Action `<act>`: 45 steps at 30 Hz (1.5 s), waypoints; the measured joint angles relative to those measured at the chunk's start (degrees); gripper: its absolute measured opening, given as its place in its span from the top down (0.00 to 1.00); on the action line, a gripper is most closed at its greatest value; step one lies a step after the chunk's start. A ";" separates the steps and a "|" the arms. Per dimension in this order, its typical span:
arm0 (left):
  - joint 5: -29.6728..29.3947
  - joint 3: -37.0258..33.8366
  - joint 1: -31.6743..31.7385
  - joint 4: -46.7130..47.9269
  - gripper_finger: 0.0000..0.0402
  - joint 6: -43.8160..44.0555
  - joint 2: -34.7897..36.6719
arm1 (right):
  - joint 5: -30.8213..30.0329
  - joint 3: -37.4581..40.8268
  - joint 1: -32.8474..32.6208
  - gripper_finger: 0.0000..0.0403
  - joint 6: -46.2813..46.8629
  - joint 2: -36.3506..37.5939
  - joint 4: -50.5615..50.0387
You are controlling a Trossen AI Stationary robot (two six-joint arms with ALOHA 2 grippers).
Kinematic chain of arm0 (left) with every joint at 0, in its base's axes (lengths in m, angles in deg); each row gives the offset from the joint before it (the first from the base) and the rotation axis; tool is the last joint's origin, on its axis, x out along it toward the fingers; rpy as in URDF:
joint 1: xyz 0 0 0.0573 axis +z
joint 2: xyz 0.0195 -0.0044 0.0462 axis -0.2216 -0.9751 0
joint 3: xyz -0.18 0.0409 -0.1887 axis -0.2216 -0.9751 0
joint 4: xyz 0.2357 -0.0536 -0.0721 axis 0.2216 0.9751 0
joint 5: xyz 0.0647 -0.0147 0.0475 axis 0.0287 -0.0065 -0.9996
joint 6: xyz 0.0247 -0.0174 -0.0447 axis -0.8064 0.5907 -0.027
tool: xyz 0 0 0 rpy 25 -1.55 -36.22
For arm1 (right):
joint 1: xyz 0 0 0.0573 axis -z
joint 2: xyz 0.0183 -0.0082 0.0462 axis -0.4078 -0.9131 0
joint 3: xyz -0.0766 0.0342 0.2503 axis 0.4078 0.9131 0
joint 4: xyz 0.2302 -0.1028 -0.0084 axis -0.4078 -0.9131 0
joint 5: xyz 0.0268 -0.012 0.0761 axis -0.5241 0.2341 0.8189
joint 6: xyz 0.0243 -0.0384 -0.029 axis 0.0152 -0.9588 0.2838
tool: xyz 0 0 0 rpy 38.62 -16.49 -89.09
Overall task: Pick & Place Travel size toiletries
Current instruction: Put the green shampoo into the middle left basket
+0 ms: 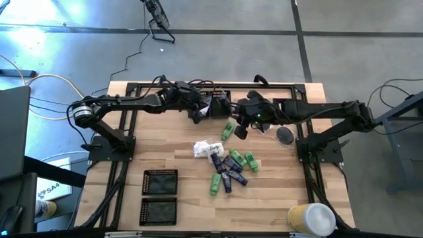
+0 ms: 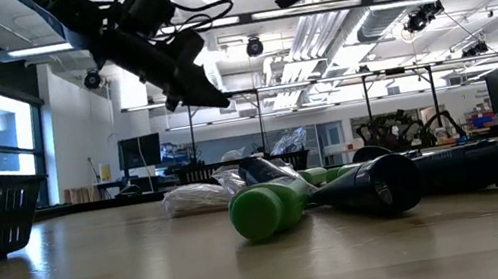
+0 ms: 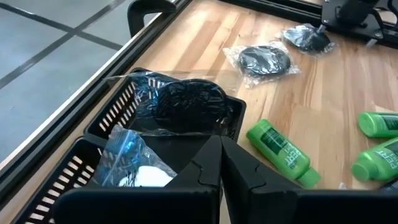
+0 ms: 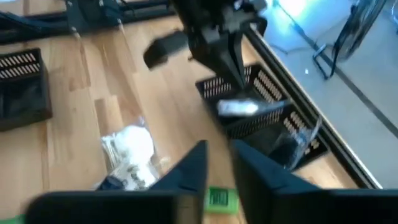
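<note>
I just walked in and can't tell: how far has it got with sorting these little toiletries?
Early days, it seems. Two black baskets at the table's far edge already hold a dark round piece in a clear bag and another bagged item. The left gripper hangs shut and empty above them; the right gripper is empty too. Left: green tubes, navy tubes, white packets and two bagged pieces on the table.
</note>
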 joint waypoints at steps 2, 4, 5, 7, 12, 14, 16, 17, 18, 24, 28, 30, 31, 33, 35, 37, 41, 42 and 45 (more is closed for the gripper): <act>1.14 -0.04 -0.23 0.09 1.00 -1.24 0.72 | -0.37 0.02 -0.81 0.96 0.74 0.04 -1.28; 1.56 -0.04 -0.73 0.04 1.00 -2.12 1.77 | -0.47 0.02 -1.55 0.98 1.24 0.08 -1.27; 1.59 -0.04 -1.00 0.06 1.00 -2.73 2.17 | -0.62 0.02 -1.92 0.99 1.60 0.09 -1.26; 1.63 -0.85 -1.52 -0.18 1.00 -3.24 3.46 | -3.25 0.02 -2.68 0.99 2.80 0.09 -1.81; 1.98 -10.16 -3.72 -7.57 1.00 -2.72 10.49 | -7.51 0.02 -4.50 0.99 6.18 0.22 -6.72; 2.34 -14.65 -4.11 -10.15 1.00 -2.76 14.22 | -7.40 0.19 -5.39 0.99 6.60 0.25 -6.87; 2.37 -18.44 -4.34 -12.68 1.00 -2.87 18.01 | -7.36 1.87 -5.99 0.99 6.59 0.33 -3.47; 2.39 -19.92 -4.34 -13.52 1.00 -2.76 19.83 | -7.31 3.27 -6.06 0.99 6.57 0.35 -1.07; 2.40 -21.33 -4.32 -13.89 1.00 -2.69 21.69 | -7.11 4.78 -5.94 0.99 6.75 0.35 1.16; 2.40 -26.67 -4.34 -12.20 1.00 -2.48 31.71 | -5.96 13.38 -5.80 0.99 12.45 0.31 11.04; 2.81 -27.17 -4.34 -6.74 1.00 -2.45 36.60 | -5.59 16.45 -6.41 0.99 23.75 0.31 10.39; 3.23 -27.17 -4.31 -4.27 1.00 -2.45 37.97 | -3.39 17.11 -6.66 0.99 27.88 0.31 8.91; 3.31 -27.17 -4.25 -3.43 1.00 -2.45 38.43 | -1.50 17.25 -6.68 0.99 28.49 0.30 8.58; 3.36 -27.17 -4.25 -2.68 1.00 -2.53 38.97 | 2.34 17.31 -6.68 0.99 27.95 -0.09 8.73; 3.42 -27.17 -4.25 -2.63 1.00 -2.54 38.98 | 6.47 17.31 -6.70 0.99 26.16 -0.54 8.63; 3.42 -27.17 -4.25 -2.44 1.00 -2.54 38.91 | 11.34 17.33 -6.70 0.99 24.78 -0.89 8.63; 3.45 -27.17 -4.25 -1.83 1.00 -2.55 38.66 | 18.28 17.35 -6.70 0.99 21.65 -0.92 8.67; 3.45 -27.17 -4.25 -1.79 1.00 -2.56 38.66 | 18.93 17.35 -6.72 0.99 21.00 -0.92 8.69; 3.44 -27.17 -4.25 -1.05 1.00 -2.64 38.66 | 18.89 17.35 -6.70 0.99 21.76 -0.92 9.15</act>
